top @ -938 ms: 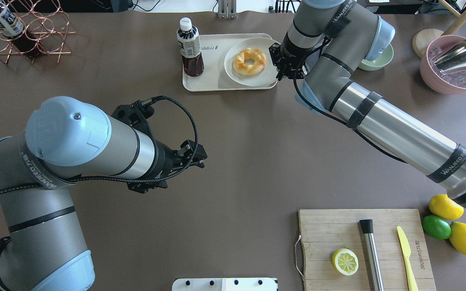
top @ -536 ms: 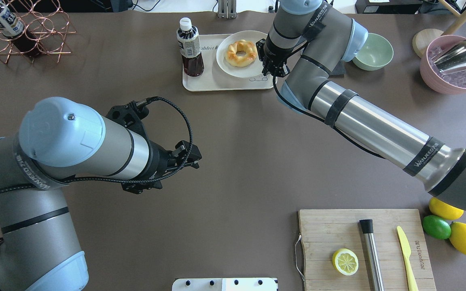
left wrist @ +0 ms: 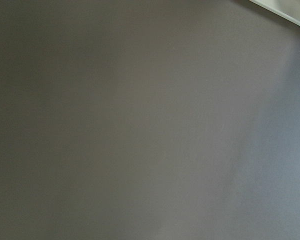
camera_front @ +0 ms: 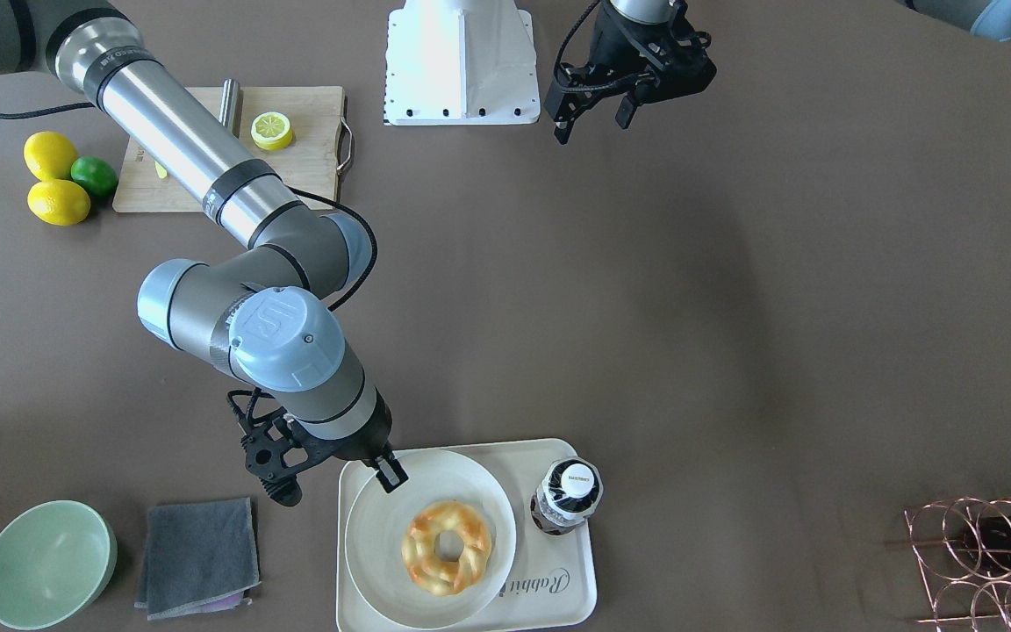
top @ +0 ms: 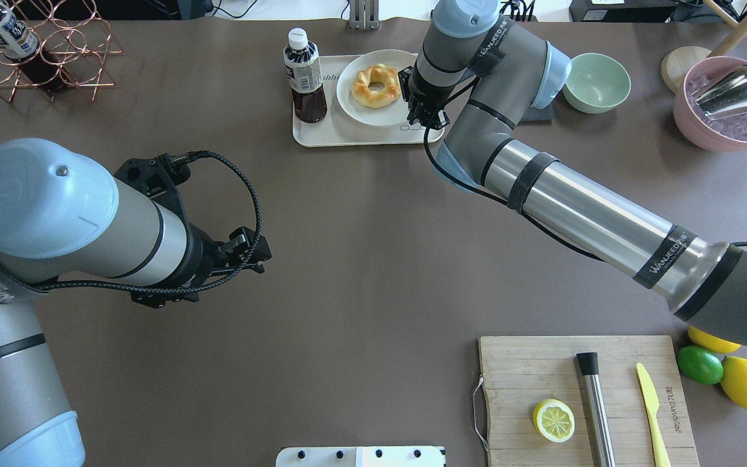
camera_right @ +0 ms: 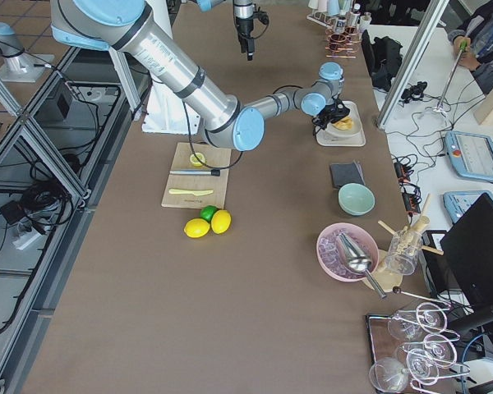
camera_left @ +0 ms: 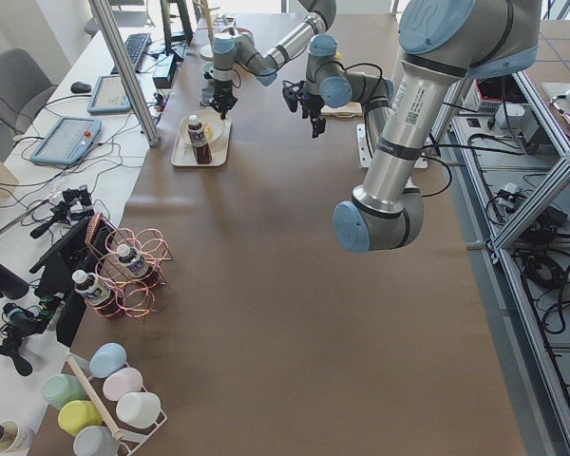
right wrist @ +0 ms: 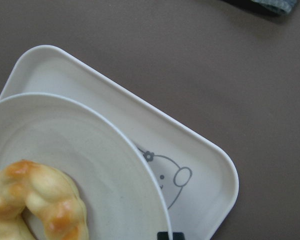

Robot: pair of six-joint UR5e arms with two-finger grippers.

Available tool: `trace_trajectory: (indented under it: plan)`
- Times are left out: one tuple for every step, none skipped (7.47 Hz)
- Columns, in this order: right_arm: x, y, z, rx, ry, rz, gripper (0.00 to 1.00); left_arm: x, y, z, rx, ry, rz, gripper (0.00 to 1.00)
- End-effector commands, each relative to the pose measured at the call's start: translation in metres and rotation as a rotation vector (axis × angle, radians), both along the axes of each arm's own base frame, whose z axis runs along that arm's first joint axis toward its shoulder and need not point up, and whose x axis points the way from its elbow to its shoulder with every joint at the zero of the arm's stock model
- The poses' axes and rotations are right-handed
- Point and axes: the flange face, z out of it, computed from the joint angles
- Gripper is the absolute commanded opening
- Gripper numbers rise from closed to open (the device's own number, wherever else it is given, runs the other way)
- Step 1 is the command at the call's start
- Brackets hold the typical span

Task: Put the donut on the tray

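Note:
The donut [top: 377, 85] [camera_front: 447, 546] [right wrist: 35, 200] lies on a round off-white plate [top: 354, 104] [camera_front: 383, 527]. The plate rests on the cream rabbit tray [top: 321, 133] [camera_front: 558, 588] [right wrist: 210, 165] at the table's far middle. My right gripper [camera_front: 390, 472] [top: 420, 113] is shut on the plate's rim at the tray's right end; both fingertips show at the bottom edge of the right wrist view. My left gripper [top: 262, 251] [camera_front: 591, 127] is open and empty, over bare table far from the tray.
A dark drink bottle [top: 304, 78] stands on the tray's left end. A green bowl [top: 597, 81] and a grey cloth [camera_front: 198, 553] lie right of the tray. A cutting board [top: 633, 363] with a lemon half [top: 553, 419] is at the near right, a wire rack [top: 43, 52] at the far left.
My right gripper has slid the plate with the donut leftward, further onto the tray. My left arm has drawn back to the left.

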Motion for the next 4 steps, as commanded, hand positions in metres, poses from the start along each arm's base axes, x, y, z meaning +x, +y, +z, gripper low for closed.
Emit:
trace_trajectory:
  plan:
    - [-0.001, 0.0, 0.001, 0.025, 0.001, 0.021, 0.99, -0.034, -0.007, 0.024, 0.063, -0.079, 0.034, 0.97]
    - [0.004, -0.001, -0.001, 0.049, 0.0, 0.011, 1.0, -0.044, -0.014, 0.032, 0.109, -0.1, 0.058, 0.97]
    - [0.027, -0.005, -0.004, 0.087, -0.014, 0.001, 1.0, -0.057, -0.023, 0.042, 0.17, -0.126, 0.096, 0.97]
    - [0.06, 0.008, 0.023, 0.135, -0.021, -0.033, 1.0, -0.066, -0.03, 0.047, 0.231, -0.146, 0.136, 0.97]
